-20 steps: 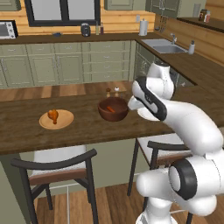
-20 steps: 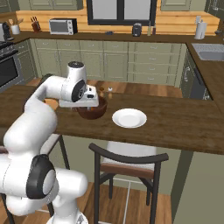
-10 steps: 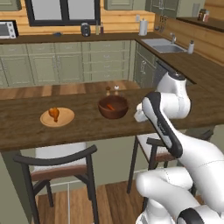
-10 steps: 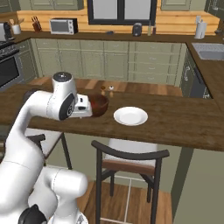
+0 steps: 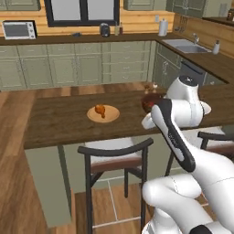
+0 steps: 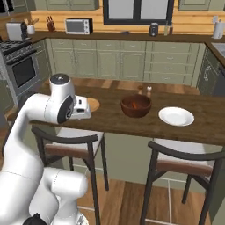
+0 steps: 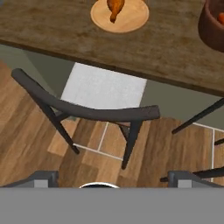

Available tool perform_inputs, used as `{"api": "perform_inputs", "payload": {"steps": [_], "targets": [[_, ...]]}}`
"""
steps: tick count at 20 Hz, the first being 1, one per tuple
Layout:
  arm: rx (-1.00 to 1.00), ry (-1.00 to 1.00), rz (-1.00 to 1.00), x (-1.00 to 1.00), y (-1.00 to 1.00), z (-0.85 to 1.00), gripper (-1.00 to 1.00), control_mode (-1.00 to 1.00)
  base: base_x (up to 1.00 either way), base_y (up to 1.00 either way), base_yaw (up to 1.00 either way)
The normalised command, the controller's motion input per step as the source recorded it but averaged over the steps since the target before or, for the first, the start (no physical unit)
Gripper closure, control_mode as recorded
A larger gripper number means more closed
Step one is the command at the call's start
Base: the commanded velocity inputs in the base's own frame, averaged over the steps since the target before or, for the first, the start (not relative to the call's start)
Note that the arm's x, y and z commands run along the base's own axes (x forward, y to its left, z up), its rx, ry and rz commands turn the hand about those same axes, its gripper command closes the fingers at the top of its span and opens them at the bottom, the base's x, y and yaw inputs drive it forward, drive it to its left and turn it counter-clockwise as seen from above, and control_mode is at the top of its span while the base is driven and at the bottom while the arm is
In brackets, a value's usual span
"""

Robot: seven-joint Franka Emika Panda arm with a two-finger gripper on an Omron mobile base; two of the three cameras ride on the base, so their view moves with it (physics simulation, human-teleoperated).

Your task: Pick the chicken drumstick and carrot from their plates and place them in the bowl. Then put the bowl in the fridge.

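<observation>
Hand view: I see the chicken drumstick (image 7: 114, 8) on its plate (image 7: 133, 19), tabletop (image 7: 166, 48) edge.
Obstacle: dark chair (image 7: 94, 114) stands below.
Bowl (image 6: 136, 106): carrot (image 6: 136, 105) inside.
Pincer: open.

Dark wooden counter (image 5: 59, 121) with black chair (image 5: 114, 157), pale seat cushion, tucked below. Microwave (image 5: 19, 29) on back worktop left, sink (image 5: 187, 45) at right corner. Small salt and pepper shakers (image 6: 144, 89) near counter's far edge. Stove (image 6: 19, 66) at left wall.

Chicken drumstick (image 7: 114, 8) on tan plate (image 7: 131, 19); carrot (image 6: 137, 105) inside dark bowl (image 6: 136, 106)
</observation>
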Motion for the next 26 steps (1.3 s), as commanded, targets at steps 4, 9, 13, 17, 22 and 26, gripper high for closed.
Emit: {"api": "perform_inputs", "payload": {"steps": [4, 9, 13, 17, 22, 26], "targets": [[0.0, 0.0, 0.0, 0.0, 0.0, 0.0, -1.0, 1.0, 0.89, 0.4, -0.02], [0.0, 0.0, 0.0, 0.0, 0.0, 0.0, -1.0, 1.0, 1.0, -0.04, 0.0], [0.0, 0.0, 0.0, 0.0, 0.0, 0.0, -1.0, 1.0, 1.0, 0.01, 0.0], [-0.01, 0.15, 0.0, 1.0, 0.41, -0.11, -1.0, -1.0, 0.0, 0.0, 0.0], [0.0, 0.13, 0.0, 1.0, 0.63, -0.24, -1.0, -1.0, 0.0, 0.0, 0.0], [0.0, 0.03, -0.02, 0.97, 0.32, -0.32, -1.0, -1.0, 0.0, 0.0, 0.0]]}}
